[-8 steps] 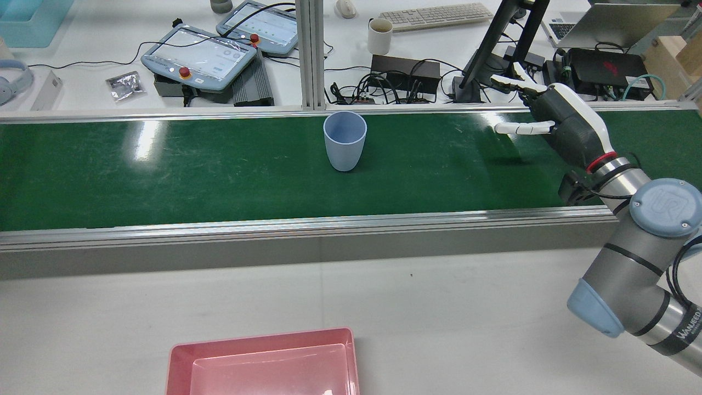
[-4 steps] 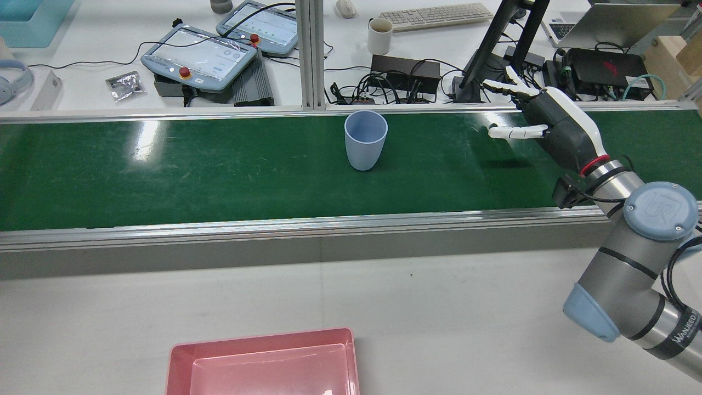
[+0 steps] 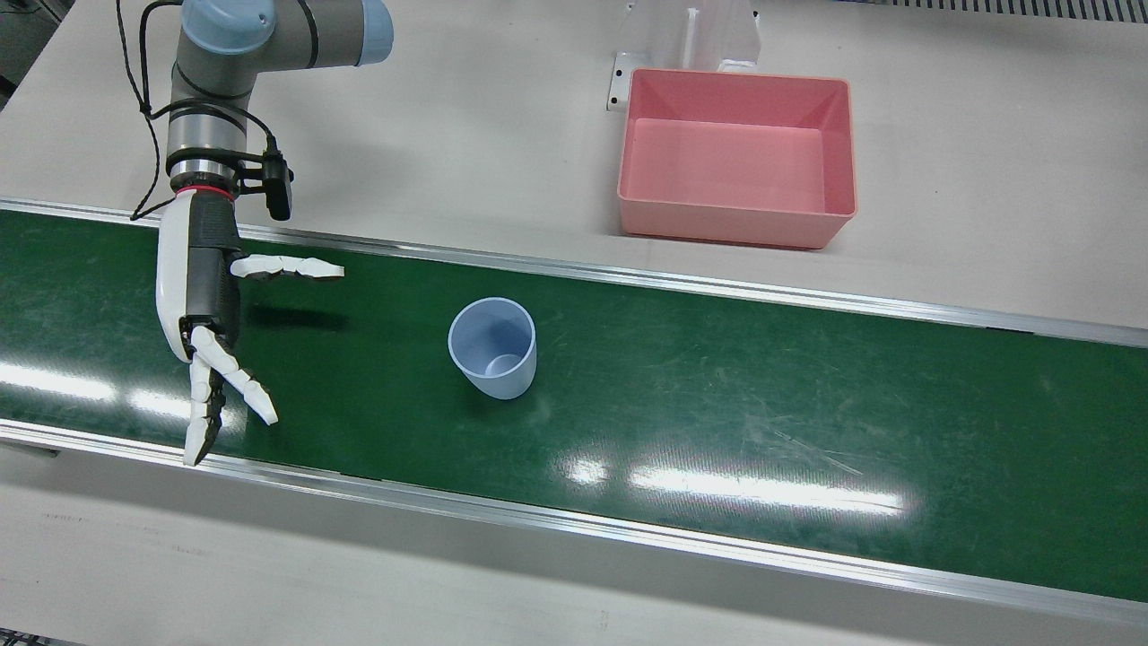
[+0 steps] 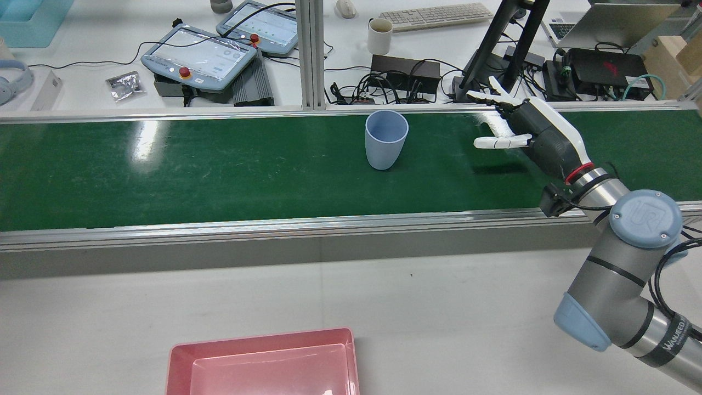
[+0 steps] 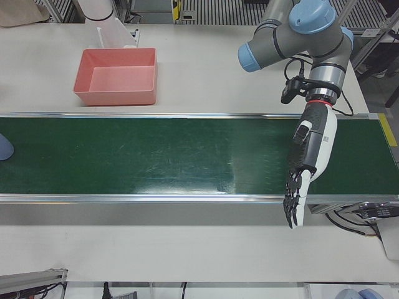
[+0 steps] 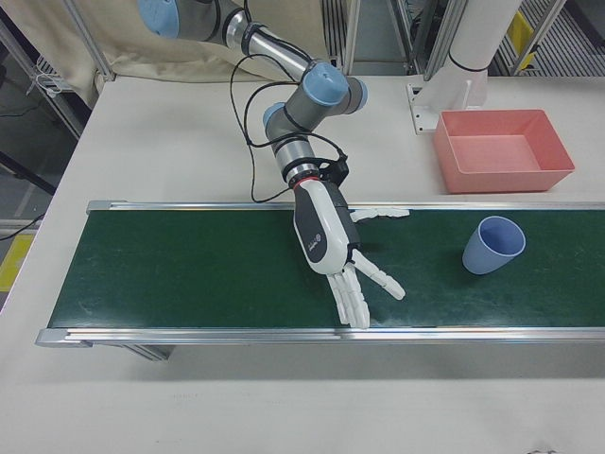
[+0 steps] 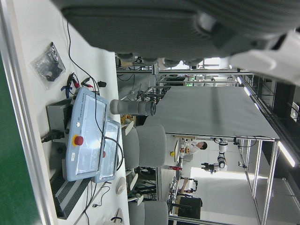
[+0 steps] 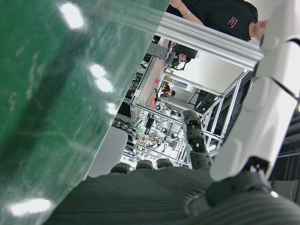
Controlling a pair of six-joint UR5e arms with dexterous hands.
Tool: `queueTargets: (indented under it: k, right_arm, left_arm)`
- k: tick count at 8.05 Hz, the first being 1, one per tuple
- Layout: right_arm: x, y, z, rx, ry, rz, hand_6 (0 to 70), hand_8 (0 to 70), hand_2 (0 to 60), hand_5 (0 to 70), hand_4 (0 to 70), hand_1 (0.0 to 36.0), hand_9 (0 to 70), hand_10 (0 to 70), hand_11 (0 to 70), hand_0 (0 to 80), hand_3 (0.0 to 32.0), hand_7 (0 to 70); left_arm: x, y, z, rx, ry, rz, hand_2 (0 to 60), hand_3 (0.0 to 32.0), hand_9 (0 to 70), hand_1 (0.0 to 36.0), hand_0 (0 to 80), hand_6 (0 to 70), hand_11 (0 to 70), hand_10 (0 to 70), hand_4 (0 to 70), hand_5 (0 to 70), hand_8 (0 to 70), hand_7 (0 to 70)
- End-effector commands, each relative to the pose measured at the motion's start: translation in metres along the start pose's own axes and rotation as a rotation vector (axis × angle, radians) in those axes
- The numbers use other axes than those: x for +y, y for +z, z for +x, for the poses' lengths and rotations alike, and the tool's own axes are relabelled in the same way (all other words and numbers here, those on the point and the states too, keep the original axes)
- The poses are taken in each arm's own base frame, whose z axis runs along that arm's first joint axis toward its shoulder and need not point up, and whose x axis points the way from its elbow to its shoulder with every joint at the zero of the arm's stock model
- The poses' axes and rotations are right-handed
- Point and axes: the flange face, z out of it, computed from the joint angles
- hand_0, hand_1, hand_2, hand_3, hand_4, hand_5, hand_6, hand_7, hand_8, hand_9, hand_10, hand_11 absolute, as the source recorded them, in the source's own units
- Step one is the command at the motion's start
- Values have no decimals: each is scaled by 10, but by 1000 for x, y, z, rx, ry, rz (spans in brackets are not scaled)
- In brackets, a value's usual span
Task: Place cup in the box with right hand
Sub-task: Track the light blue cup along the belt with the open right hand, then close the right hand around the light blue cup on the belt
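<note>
Right hand (image 3: 199,296) is hanging over the green belt (image 3: 717,377) with its fingers spread wide and nothing in them, thumb sticking out sideways toward the cup (image 3: 492,348). That blue cup stands upright on the belt, well apart from the hand, with bare green between them. Looking almost straight down in the front view you can see right into the cup and it looks empty; the rear view only gives you its outer wall and rim (image 4: 386,140), but it does show the hand (image 4: 540,134) reaching out over the far half of the belt with its fingertips near the far rail. The pink box (image 3: 737,158) sits on the pale surface (image 3: 448,135) beside the belt on the robot's side, open top, nothing inside; the rear view catches only part of it at the bottom edge (image 4: 263,365). The right-front view gets hand (image 6: 326,232), cup (image 6: 493,245) and box (image 6: 502,149) all in one shot. The left-front view is the only one that shows the left hand (image 5: 308,165), stretched out flat across the other end of the belt with fingers apart and holding nothing; there the cup is just a blue sliver at the edge (image 5: 4,149). Both hand cameras are sideways and show the room behind, the right one with much of the belt, the left one mostly with the desk and its control pads.
</note>
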Motion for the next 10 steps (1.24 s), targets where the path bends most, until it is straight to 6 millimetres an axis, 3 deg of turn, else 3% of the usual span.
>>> queueTargets:
  k: [1, 5, 10]
  right_arm:
    - [12, 7, 4, 0, -8, -19, 12, 0, 98, 23, 98, 131, 11, 0, 0, 463, 0, 8]
    - [28, 5, 30, 7, -5, -25, 15, 0, 92, 23, 119, 131, 13, 0, 0, 465, 0, 23]
    - [30, 5, 33, 3, -4, -23, 15, 0, 104, 22, 124, 131, 15, 0, 0, 463, 0, 21]
  left_arm:
    - [0, 0, 0, 0, 0, 0, 0, 0, 0, 0, 0, 0, 0, 0, 0, 0, 0, 0]
    - [0, 0, 0, 0, 0, 0, 0, 0, 0, 0, 0, 0, 0, 0, 0, 0, 0, 0]
    - [0, 0, 0, 0, 0, 0, 0, 0, 0, 0, 0, 0, 0, 0, 0, 0, 0, 0]
